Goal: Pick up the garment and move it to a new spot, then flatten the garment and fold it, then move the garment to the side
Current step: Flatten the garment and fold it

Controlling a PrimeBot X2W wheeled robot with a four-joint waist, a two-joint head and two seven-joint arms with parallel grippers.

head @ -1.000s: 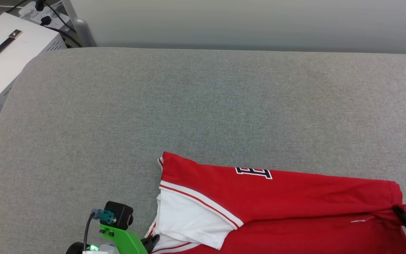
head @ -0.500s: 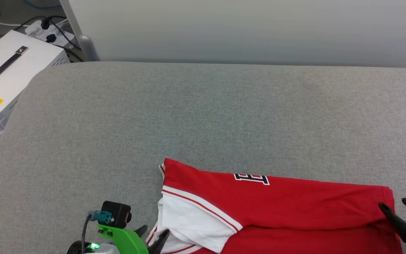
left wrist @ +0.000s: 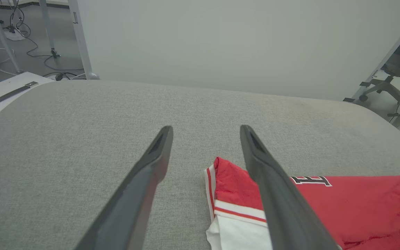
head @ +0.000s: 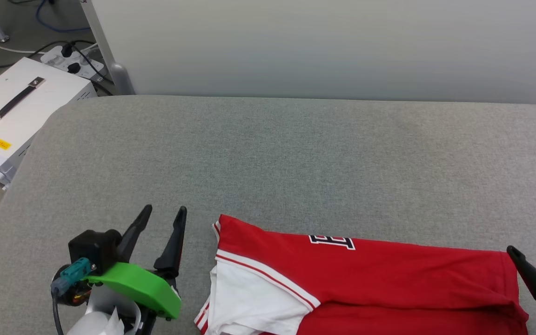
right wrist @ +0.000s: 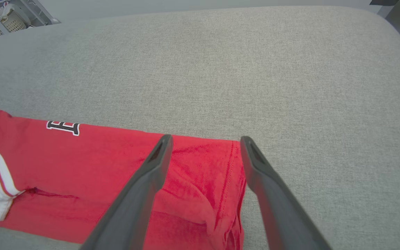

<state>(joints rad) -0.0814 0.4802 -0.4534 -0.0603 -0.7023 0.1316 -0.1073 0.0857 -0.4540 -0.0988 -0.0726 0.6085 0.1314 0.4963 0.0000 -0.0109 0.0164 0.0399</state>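
The garment [head: 389, 274] is a red jersey with a white sleeve [head: 249, 298] and part of a black-white letter. It lies folded in a long band along the near edge of the grey padded surface [head: 272, 153]. My left gripper [head: 165, 209] stands open and empty, just left of the garment's collar end and apart from it. In the left wrist view the left gripper [left wrist: 206, 128] points over bare padding, with the garment [left wrist: 342, 205] at its right. My right gripper [head: 527, 250] is open at the hem end. In the right wrist view the right gripper [right wrist: 206, 138] hovers over the garment's [right wrist: 99, 166] hem corner.
A white equipment box [head: 16, 107] with a black handle sits beside the surface's far left corner. Behind the box are a power strip [head: 70, 58] with cables and a metal leg [head: 110, 60]. A pale wall panel [head: 324, 46] runs behind the surface. An office chair [left wrist: 380, 86] stands far right.
Both grippers have opened and let go of the garment, which now lies flat. The left gripper has drawn away to the left and up. The head camera has tilted, shifting the picture down.
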